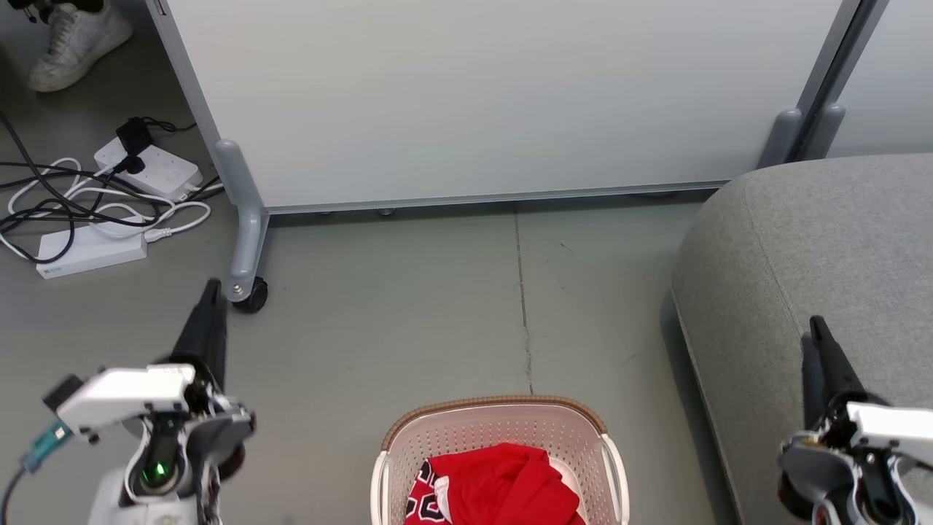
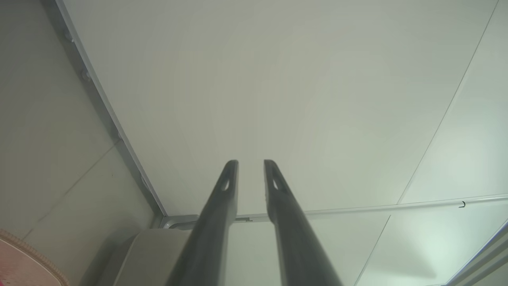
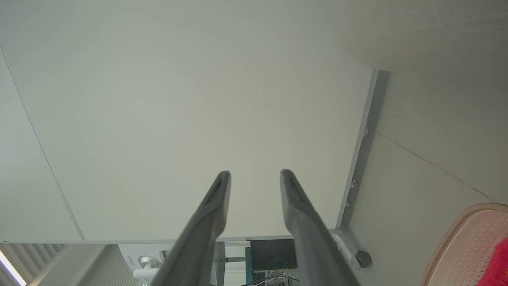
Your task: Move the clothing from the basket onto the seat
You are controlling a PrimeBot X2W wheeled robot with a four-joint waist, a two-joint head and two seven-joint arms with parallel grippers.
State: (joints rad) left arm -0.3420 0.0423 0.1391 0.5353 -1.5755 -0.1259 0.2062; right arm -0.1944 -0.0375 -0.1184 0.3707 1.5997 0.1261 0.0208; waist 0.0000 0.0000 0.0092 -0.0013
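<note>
While head view shows clothing [image 1: 503, 477], left wrist shows basket [image 2: 35, 255] rim.

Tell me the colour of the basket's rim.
The rim is brown with a woven look; the head view shows it best.

Floor: smooth grey floor [image 1: 408, 306], crossed by one thin dark seam [image 1: 523, 292] run from 12 to 6 o'clock.
Partition: pale flat upright panel [image 1: 496, 95], set at 12 o'clock, carried on a grey metal leg [image 1: 244, 219] fitted with a black castor [image 1: 253, 297].
At 10 o'clock: two white power strips [image 1: 149, 169], joined by tangled black and white cables [image 1: 44, 200].
At 11 o'clock: one white sneaker [image 1: 76, 44].
</note>
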